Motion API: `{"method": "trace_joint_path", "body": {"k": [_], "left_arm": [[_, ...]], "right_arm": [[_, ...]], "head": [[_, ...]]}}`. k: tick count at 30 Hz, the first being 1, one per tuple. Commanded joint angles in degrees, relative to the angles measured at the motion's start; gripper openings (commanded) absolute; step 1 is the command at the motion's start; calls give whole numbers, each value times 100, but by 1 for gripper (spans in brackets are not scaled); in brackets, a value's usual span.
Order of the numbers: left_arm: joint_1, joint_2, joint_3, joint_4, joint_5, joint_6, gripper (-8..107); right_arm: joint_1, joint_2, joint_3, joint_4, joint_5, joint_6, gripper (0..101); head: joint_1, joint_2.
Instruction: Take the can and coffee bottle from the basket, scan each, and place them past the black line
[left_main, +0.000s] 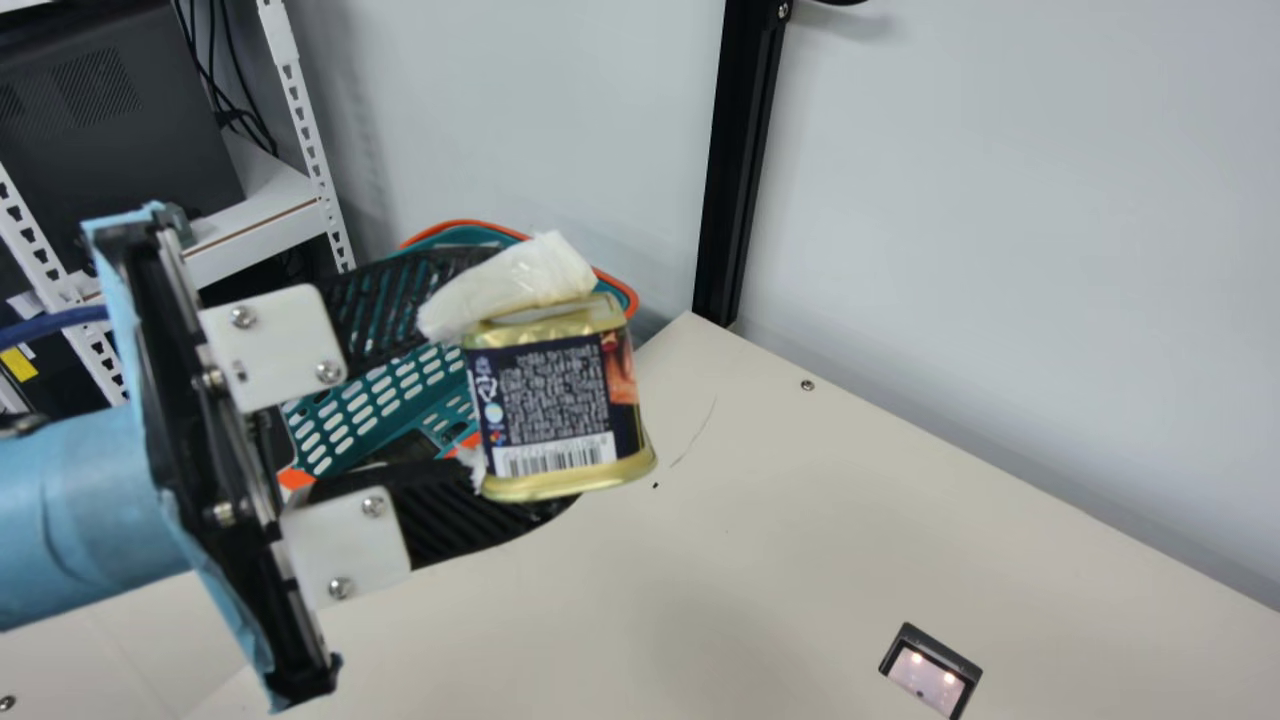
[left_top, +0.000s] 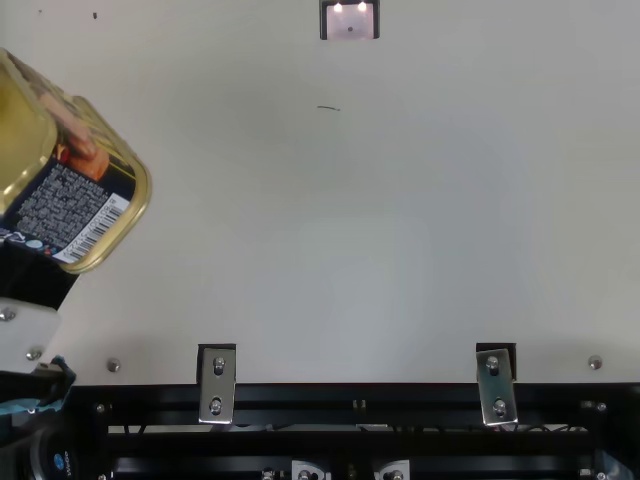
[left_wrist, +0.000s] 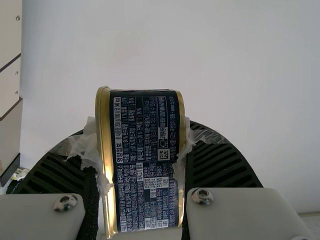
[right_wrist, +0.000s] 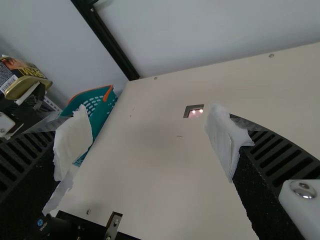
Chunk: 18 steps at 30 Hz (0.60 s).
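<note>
The left hand (left_main: 525, 390) is pinching the can (left_main: 560, 400) above the worktop (left_main: 800, 520), by the basket (right_wrist: 102, 115) — the right hand (right_wrist: 150, 140) is hanging spread — so picking is seemingly half done, with both scans and placements probably remaining.

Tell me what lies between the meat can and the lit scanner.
In the main view, bare tabletop lies between the meat can and lit scanner, with one black speck near the can.
</note>
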Motion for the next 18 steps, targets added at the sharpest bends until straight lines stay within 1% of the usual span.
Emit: {"method": "trace_joint_path", "body": {"k": [1,16,18], "left_arm": [[0,0,0,0,0,0,10],[0,0,0,0,0,0,10],[22,54,20,-36,-16,170,10]], "right_arm": [[0,0,0,0,0,0,101],[0,0,0,0,0,0,101],[0,0,0,0,0,0,101]], "head": [[-124,128],[-124,128],[-124,128]]}}
